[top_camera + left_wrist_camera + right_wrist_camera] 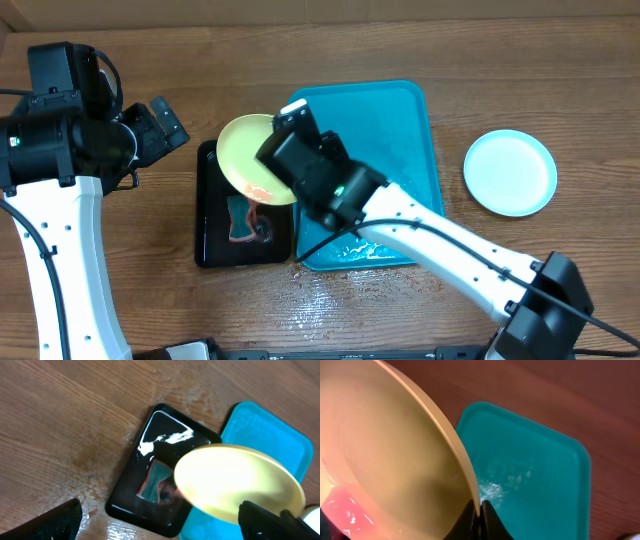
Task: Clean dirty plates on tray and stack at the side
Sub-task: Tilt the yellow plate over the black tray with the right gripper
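My right gripper (pixel 480 512) is shut on the rim of a pale yellow-green plate (pixel 250 158) and holds it tilted over the black tray (pixel 210 245), red liquid pooled at its low edge (pixel 345 512). The plate also shows in the left wrist view (pixel 235 482). The turquoise tray (pixel 400 130) lies wet beside it, right of the plate. A light blue plate with a white centre (pixel 510 172) sits on the table at the right. My left gripper (pixel 165 522) is open and empty, above the table left of the black tray. The third plate is out of view.
The black tray holds dark liquid with red and teal bits (pixel 245 225). Water is spilled on the wooden table in front of the turquoise tray (pixel 330 295). My right arm (pixel 450 245) crosses over the turquoise tray.
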`<state>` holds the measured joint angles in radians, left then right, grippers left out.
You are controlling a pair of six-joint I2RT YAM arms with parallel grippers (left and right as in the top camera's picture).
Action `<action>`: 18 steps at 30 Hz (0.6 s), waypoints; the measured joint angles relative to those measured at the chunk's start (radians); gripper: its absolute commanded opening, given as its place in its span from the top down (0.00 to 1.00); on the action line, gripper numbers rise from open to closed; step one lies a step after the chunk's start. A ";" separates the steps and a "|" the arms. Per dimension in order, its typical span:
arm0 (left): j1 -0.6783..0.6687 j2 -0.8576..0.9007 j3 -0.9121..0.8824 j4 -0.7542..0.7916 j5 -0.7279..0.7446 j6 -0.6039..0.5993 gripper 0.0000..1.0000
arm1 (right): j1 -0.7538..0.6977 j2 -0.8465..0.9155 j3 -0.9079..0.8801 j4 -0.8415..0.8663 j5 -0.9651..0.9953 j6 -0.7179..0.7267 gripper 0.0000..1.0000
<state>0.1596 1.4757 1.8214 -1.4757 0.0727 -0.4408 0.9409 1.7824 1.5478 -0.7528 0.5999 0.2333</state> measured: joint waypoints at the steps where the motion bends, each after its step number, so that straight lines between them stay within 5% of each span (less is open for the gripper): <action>1: 0.000 0.000 0.000 0.000 -0.002 0.000 0.00 | 0.016 0.003 0.000 0.011 0.043 0.003 0.96; 18: 0.000 0.000 0.000 -0.002 -0.009 0.000 0.00 | 0.185 0.008 0.000 0.052 0.489 -0.019 0.96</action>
<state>0.1596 1.4757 1.8214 -1.4776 0.0635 -0.4408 1.1259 1.7908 1.5478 -0.7010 1.0889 0.2142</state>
